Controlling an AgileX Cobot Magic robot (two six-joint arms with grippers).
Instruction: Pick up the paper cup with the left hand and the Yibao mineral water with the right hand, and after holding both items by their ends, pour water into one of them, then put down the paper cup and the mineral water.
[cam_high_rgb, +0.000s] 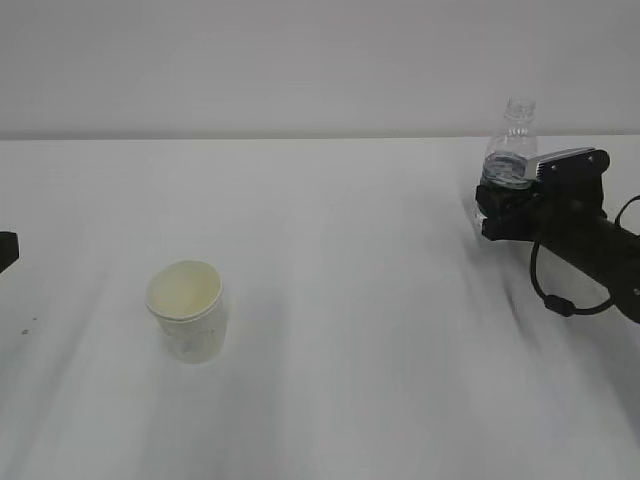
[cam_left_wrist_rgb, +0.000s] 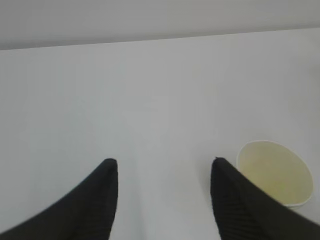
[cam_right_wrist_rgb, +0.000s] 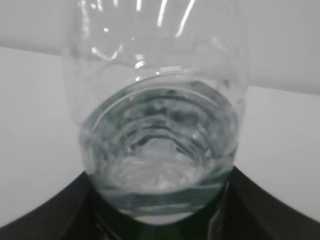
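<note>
We are seeing bare desk (cam_high_rgb: 350, 300) lying open on every side of the cup (cam_high_rgb: 186, 308). Between the left claw's (cam_left_wrist_rgb: 164, 172) fingers nothing is standing. At far right, the bottle (cam_high_rgb: 510, 150) is filling the right claw (cam_high_rgb: 500, 205).

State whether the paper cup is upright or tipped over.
Upright. The paper cup stands on its base on the table, its open rim facing up, apart from the left gripper.

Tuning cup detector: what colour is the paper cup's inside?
Pale cream, outer wall white; the paper cup shows best in left wrist view.
</note>
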